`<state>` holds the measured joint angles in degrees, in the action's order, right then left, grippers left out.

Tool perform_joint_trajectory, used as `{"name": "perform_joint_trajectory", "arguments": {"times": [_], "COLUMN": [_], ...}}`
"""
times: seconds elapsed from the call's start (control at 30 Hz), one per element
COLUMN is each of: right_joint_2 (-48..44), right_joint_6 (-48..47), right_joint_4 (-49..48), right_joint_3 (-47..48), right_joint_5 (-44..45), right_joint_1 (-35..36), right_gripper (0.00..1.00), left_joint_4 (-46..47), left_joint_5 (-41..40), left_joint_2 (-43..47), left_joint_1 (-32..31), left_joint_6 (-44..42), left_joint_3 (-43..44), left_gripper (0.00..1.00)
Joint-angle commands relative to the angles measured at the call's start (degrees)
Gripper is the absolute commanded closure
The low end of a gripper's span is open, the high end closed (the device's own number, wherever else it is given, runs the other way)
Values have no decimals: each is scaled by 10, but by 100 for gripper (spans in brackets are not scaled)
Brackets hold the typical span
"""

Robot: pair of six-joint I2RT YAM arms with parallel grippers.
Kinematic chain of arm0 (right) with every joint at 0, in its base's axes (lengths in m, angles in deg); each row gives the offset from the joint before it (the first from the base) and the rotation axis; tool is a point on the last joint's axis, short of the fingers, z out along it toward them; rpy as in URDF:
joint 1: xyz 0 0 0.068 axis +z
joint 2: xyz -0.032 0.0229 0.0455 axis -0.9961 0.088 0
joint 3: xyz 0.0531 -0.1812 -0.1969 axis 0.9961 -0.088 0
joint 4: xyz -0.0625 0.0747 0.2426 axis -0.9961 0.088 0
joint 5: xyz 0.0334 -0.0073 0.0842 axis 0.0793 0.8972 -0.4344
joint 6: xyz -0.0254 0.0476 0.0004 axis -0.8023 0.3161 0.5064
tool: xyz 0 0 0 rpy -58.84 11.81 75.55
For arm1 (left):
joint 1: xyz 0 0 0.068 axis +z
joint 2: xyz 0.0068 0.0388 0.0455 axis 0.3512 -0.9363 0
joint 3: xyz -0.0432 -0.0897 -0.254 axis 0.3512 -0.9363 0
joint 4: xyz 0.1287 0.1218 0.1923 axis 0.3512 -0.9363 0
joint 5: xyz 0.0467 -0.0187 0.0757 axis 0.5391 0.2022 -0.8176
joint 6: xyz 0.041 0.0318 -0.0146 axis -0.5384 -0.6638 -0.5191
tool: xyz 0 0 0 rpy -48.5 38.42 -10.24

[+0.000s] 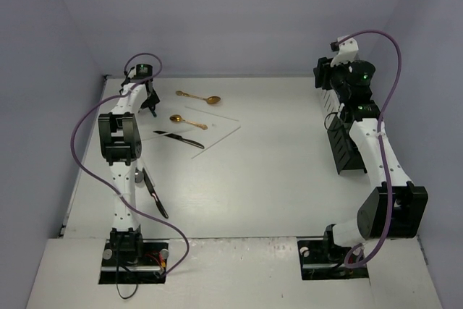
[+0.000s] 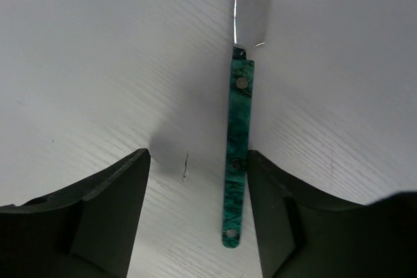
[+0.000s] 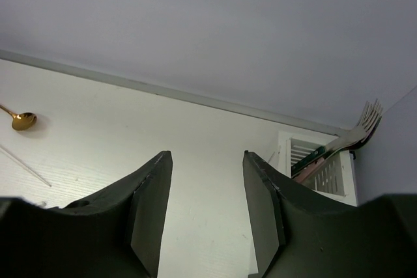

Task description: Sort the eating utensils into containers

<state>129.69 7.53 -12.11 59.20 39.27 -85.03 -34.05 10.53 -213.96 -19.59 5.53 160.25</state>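
My left gripper (image 2: 199,161) is open, low over the table at the far left (image 1: 150,101). A teal-handled knife (image 2: 237,154) lies flat between its fingers, close to the right finger and apart from the left one. My right gripper (image 3: 207,157) is open and empty, held above the table at the far right (image 1: 327,77). A white container (image 3: 319,168) holds a silver fork (image 3: 361,128), a teal-handled piece and a pink-handled one. A black slotted container (image 1: 347,151) stands by the right wall. Two gold spoons (image 1: 200,97) (image 1: 187,121), a black-handled knife (image 1: 177,137) and pale chopsticks (image 1: 217,137) lie on the table.
Another black-handled knife (image 1: 154,195) lies beside the left arm's lower link. Purple cables (image 1: 83,157) loop off both arms. Walls close the table at the back and on both sides. A gold spoon (image 3: 21,120) shows in the right wrist view.
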Motion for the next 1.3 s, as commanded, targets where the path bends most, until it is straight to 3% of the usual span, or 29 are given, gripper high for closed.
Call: {"name": "perform_joint_trajectory", "arguments": {"times": [0.0,0.07,0.27,0.43,0.67,0.8,0.97,1.13,1.27], "right_joint_2": [-2,-5,-12,-18,-13,-7,19,40,55], "right_joint_6": [14,18,35,76,177,228,309,347,346], "right_joint_4": [-37,-37,-32,-20,-8,-9,-10,-9,-9], "right_joint_3": [39,41,39,40,66,87,165,212,231], "right_joint_5": [-16,-20,-38,-74,-137,-176,-204,-168,-127], "right_joint_1": [-3,-3,-3,16,57,83,110,158,219], "right_gripper": [57,57,59,60,57,50,44,39,33], "left_joint_4": [-58,-67,-64,-10,56,144,150,188,172], "left_joint_5": [3,22,61,116,269,368,379,313,293], "left_joint_2": [1,6,60,149,298,398,502,621,647], "left_joint_1": [7,11,17,18,14,13,-40,-146,-195], "left_joint_6": [1,6,0,-24,-77,-92,-142,-240,-264], "left_joint_3": [41,33,-29,-88,-113,-183,-264,-390,-422], "left_gripper": [50,57,100,100,100,100,100,100,100]}}
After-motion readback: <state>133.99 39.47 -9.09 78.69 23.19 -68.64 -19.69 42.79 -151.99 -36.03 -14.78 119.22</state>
